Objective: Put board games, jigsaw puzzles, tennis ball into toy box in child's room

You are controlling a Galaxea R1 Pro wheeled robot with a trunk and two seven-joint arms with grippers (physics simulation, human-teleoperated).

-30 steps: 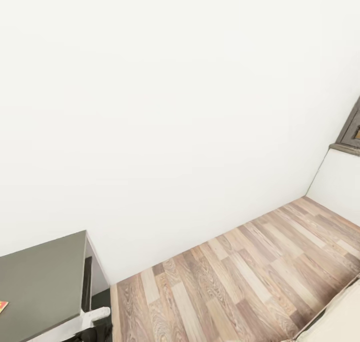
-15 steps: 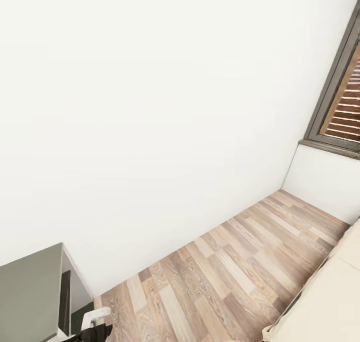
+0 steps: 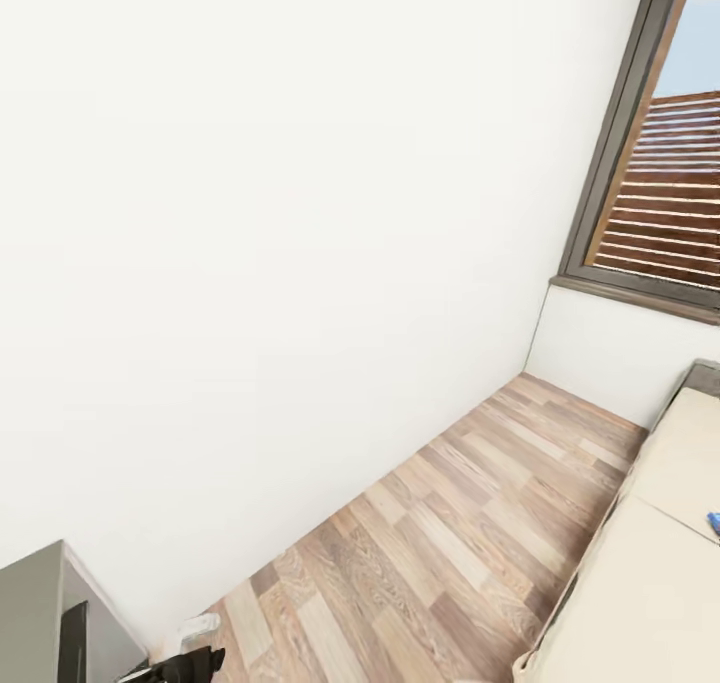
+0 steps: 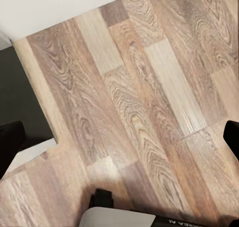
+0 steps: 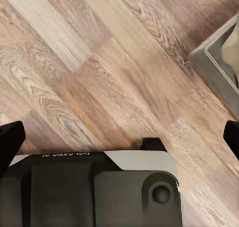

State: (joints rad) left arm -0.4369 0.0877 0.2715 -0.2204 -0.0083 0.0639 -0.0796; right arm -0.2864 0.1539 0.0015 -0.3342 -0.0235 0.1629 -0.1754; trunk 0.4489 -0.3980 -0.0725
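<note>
the robot is in transit in the child's room, head camera facing the white wall (image 3: 280, 263) and plank floor (image 3: 450, 553). the bed (image 3: 650, 583) lies to the robot's right, its long axis running toward the window (image 3: 660, 183), so the right arm looks nearer to it. a small blue sliver, probably one of the board games (image 3: 714, 525), sits on the beige mattress at the picture's edge; too little shows to tell its art. a corner of the grey surface (image 3: 35, 618) is at the robot's left. both wrist views look down at the floor: the left hand (image 4: 119, 142) and right hand (image 5: 119, 137) each have fingertips spread wide, empty.
</note>
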